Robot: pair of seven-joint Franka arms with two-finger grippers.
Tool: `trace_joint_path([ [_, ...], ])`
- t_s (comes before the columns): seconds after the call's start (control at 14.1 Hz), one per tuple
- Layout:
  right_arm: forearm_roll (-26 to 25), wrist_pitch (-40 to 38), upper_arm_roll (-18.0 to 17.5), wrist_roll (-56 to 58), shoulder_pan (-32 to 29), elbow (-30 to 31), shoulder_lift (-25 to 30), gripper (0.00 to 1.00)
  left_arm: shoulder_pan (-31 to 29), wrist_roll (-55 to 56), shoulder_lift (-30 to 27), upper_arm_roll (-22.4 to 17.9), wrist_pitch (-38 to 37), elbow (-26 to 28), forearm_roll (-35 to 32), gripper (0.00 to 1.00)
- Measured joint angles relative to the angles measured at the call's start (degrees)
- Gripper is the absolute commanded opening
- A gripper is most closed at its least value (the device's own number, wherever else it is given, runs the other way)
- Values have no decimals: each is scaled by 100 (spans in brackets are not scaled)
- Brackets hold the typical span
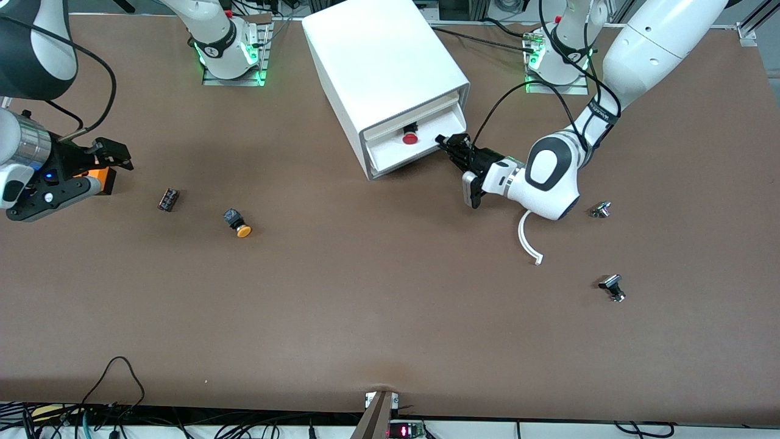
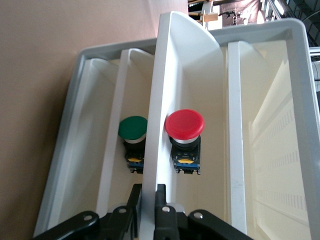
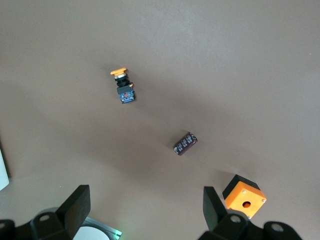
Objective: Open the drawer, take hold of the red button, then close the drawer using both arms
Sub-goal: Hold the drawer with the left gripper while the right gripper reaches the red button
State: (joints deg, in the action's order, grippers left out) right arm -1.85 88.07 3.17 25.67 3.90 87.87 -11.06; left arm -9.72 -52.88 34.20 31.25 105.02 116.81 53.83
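Drawer [image 1: 407, 148]: part-open, left gripper [image 1: 450, 144] clamped on its front lip.
Button [image 1: 410, 138]: inside drawer, 9 o'clock of gripper; likely light, rigid; take by red cap.
Right gripper [image 1: 103, 160]: spread wide, moving.

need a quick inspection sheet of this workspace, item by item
surface: brown table, flat.
job's things: drawer pulled partly out of the white cabinet; red button lies in it.
clutter: orange-capped button, dark cylinder, orange box, white curved strip, two small metal parts.
grippers: left gripper shut on the drawer's front lip; right gripper open, moving over the table beside the orange box.
cables: black ones on both arms and along the table's edge nearest the camera.
surroundings: green-lit arm mounts at the table's far edge.
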Motion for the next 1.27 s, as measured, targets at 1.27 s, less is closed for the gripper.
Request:
trace_joint_path([
  [1.27, 298, 324, -687, -2935, 1002, 0, -20, 100, -53, 187, 11, -435, 0, -440, 0, 0],
])
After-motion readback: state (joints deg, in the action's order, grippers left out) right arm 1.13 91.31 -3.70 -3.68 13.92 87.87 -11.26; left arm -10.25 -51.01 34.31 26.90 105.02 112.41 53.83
